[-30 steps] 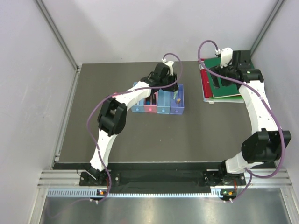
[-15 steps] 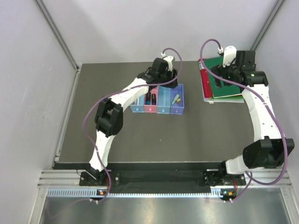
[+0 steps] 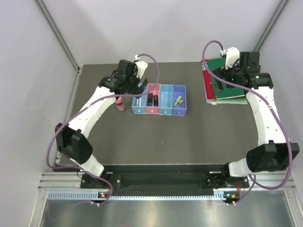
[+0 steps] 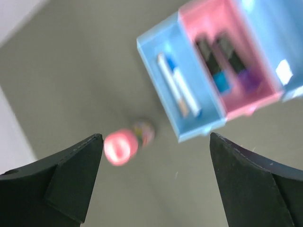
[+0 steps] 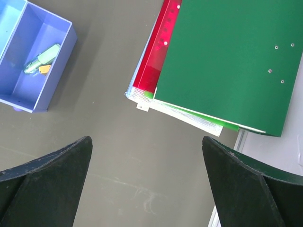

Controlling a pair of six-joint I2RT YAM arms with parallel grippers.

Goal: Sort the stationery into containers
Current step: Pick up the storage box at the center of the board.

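Left wrist view: the left gripper point(image 4: 155, 142) hangs open and empty over the pink-capped bottle point(image 4: 120, 147), toward the bench's point(image 3: 142, 137) far edge, just beside the containers point(image 4: 199, 132). Right gripper point(image 5: 147, 142) gapes empty too. Probably next: descend, grip the bottle, bin it.

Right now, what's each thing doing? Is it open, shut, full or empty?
Left gripper, open, holding nothing.
Right gripper, open, holding nothing.
Pink-capped bottle, on the table, outside the bins.
Left light blue bin, holds two pens.
Pink bin, holds two dark markers.
Middle light blue bin, empty.
Violet-blue bin, holds a pale green marker and a tan nub.
Green binder, shut, lying on the red folder.
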